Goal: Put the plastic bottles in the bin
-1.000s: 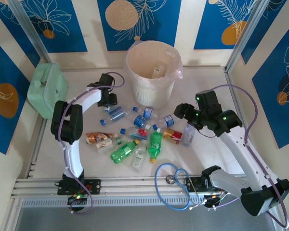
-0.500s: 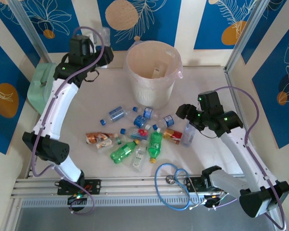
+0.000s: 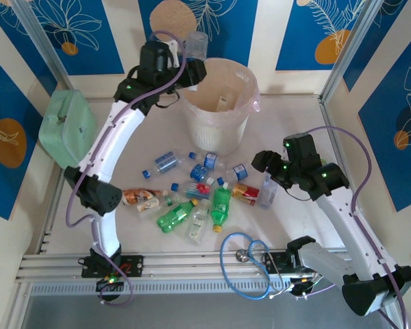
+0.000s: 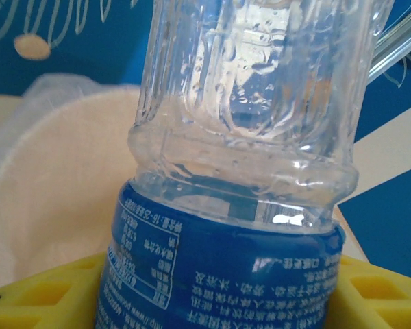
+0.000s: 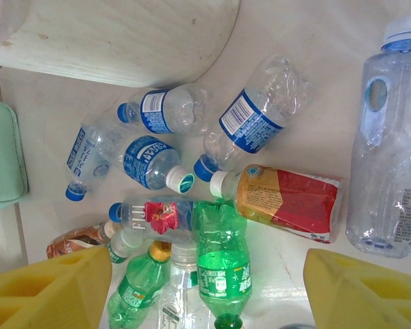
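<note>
Plastic bottles (image 3: 198, 192): mostly lying in a heap on the table (image 3: 288, 123) in front of the bin (image 3: 216, 127), pointing every which way. One clear blue-label bottle (image 3: 196, 44): getting held up high just beside the bin's back-left rim, label end squeezed tight between the yellow pads (image 4: 44, 298) of the left gripper (image 3: 193, 67). Standing roughly upright, long axis running crosswise to the fingers. Right gripper (image 5: 205, 288): hanging over the heap, pads spread wide, gripping nothing.
</note>
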Action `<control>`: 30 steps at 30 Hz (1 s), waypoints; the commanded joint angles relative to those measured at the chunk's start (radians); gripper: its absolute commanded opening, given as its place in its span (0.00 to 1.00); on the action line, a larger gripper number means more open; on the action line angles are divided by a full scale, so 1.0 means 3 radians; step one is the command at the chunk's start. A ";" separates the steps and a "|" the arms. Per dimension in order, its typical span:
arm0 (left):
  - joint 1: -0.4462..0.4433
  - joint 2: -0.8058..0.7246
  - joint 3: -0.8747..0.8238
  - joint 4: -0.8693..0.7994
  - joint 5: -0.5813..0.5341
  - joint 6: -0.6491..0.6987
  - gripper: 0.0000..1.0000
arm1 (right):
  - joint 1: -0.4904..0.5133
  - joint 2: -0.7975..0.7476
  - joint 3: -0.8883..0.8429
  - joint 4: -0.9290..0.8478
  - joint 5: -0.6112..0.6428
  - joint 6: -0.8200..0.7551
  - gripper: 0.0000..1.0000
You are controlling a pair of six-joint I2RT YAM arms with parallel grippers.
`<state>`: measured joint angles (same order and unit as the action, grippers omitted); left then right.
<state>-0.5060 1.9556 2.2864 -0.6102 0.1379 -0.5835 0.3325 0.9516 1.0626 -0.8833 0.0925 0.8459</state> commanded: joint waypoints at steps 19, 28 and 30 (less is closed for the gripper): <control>-0.0113 0.0172 -0.0058 -0.0103 -0.0107 -0.0150 0.79 | -0.0050 -0.0109 -0.0142 -0.0052 -0.0050 0.0010 0.75; -0.0126 -0.0007 -0.0056 -0.0042 -0.0066 -0.0133 0.82 | -0.0163 -0.0041 -0.0131 -0.0203 0.0067 -0.0035 0.76; -0.0131 -0.0093 -0.0076 -0.0066 -0.0060 -0.0072 0.81 | -0.0268 0.0056 -0.0137 -0.0262 0.0030 -0.0067 0.77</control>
<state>-0.5335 1.9980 2.2673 -0.6350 0.1192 -0.6273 0.2817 0.9409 1.0309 -0.9112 0.1005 0.8421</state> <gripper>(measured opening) 0.815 0.765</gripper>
